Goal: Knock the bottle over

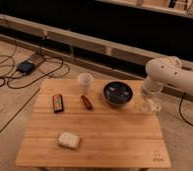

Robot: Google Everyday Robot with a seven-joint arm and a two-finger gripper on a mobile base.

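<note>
**Gripper raised at the desk's right edge**

The gripper [149,106] hangs at the right edge of the desk [105,135], just beside the dark bowl [117,93]. I cannot tell whether it grasps anything. The bottle cannot be told apart from the pale shape there. A paper cup [84,81] stands upright left of the bowl.
</note>
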